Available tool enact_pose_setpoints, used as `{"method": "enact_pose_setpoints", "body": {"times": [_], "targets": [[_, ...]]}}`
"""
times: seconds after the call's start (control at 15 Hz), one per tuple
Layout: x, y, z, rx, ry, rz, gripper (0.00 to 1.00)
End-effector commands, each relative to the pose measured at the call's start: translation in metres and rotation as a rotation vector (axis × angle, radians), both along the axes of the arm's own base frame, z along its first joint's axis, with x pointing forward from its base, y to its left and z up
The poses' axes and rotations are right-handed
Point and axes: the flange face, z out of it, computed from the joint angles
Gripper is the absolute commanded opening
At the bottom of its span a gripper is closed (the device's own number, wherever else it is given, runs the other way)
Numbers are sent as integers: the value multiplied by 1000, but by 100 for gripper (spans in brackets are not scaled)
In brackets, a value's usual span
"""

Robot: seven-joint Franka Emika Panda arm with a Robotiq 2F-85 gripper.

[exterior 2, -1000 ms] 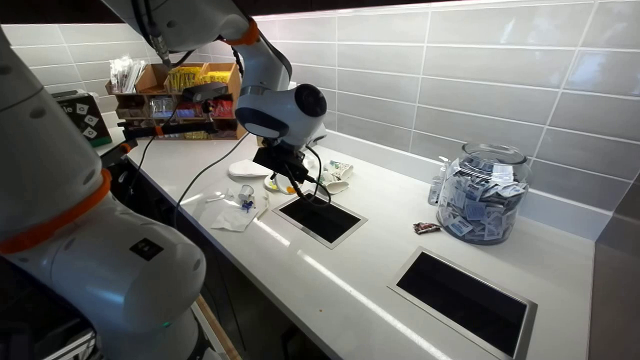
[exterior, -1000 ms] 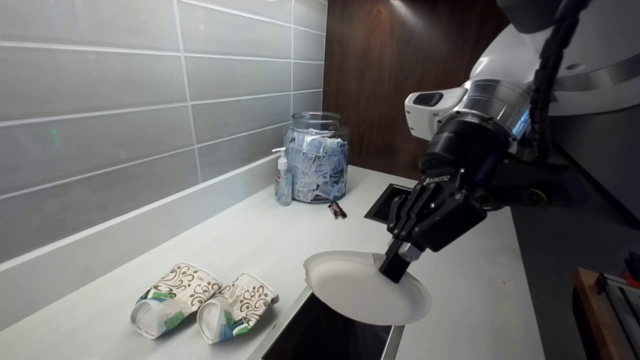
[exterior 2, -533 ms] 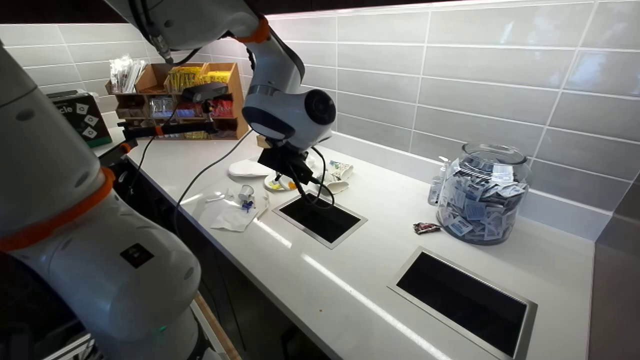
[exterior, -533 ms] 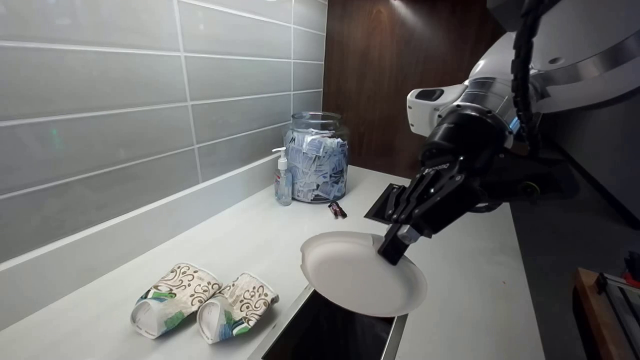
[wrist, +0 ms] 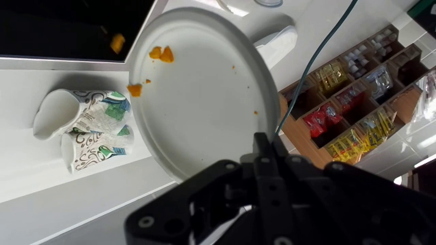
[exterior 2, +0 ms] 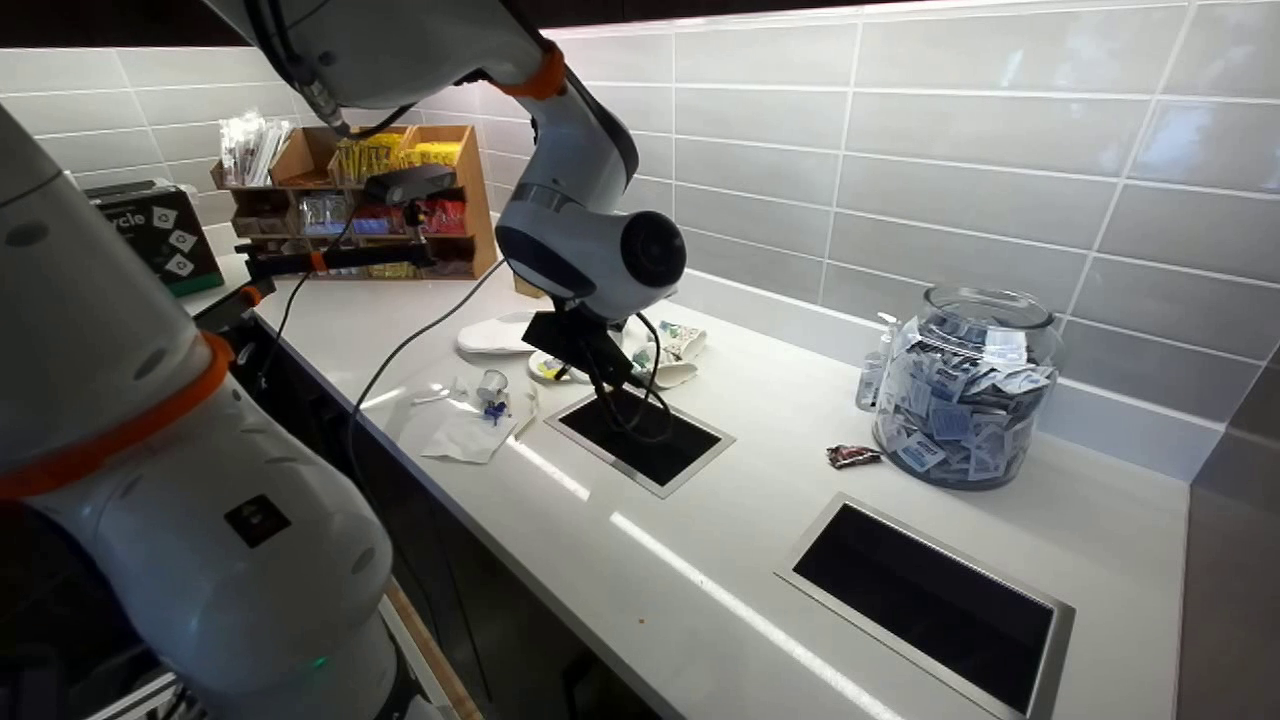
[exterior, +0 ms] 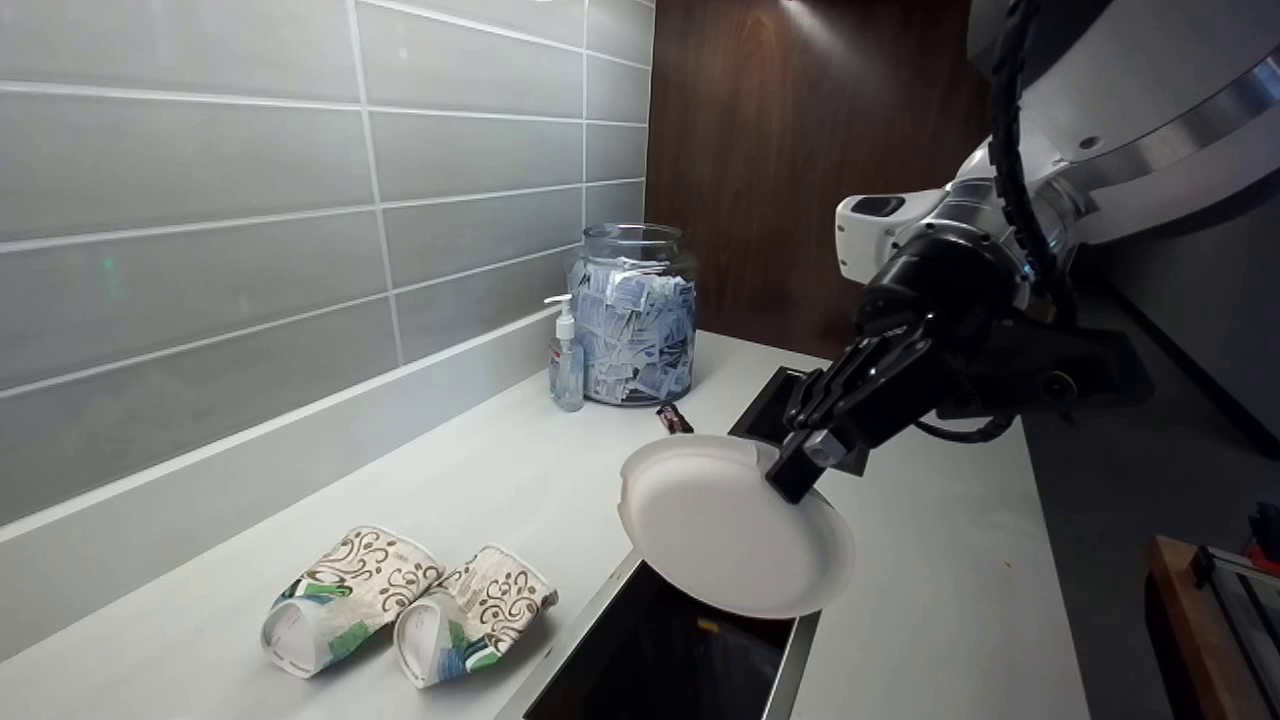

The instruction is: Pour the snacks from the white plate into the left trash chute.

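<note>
My gripper (exterior: 795,475) is shut on the edge of the white plate (exterior: 735,530), which is tilted over the left trash chute (exterior: 650,660). In the wrist view the gripper (wrist: 267,141) pinches the plate (wrist: 207,102) at its rim, opposite the side toward the chute (wrist: 61,27). Two orange snacks (wrist: 167,55) sit inside the low rim, one (wrist: 135,90) is at the edge, and crumbs dot the plate. A blurred orange piece (wrist: 117,43) is off the plate, over the black opening; it also shows in an exterior view (exterior: 707,626). In an exterior view the chute (exterior 2: 670,452) lies below the gripper.
Two crumpled patterned paper cups (exterior: 350,600) lie beside the chute. A glass jar of packets (exterior: 635,330), a pump bottle (exterior: 567,365) and a wrapper (exterior 2: 853,456) stand or lie farther along. A second chute (exterior 2: 930,600), a napkin (exterior 2: 465,440) and a wooden organizer (exterior 2: 350,200) are around.
The plate, held in the gripper, has moved up in the picture and farther along the counter. An orange piece now shows below its lower edge, over the chute.
</note>
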Motion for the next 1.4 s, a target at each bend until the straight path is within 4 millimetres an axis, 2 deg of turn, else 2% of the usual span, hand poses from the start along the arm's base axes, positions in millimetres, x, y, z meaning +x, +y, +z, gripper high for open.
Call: {"method": "enact_pose_setpoints", "body": {"times": [0.0,0.73,1.33], "targets": [[-12,-7,-3,47,-15,-4,1],[-23,-18,-4,148,-41,39,1],[-22,-19,-6,153,-33,46,1]]}}
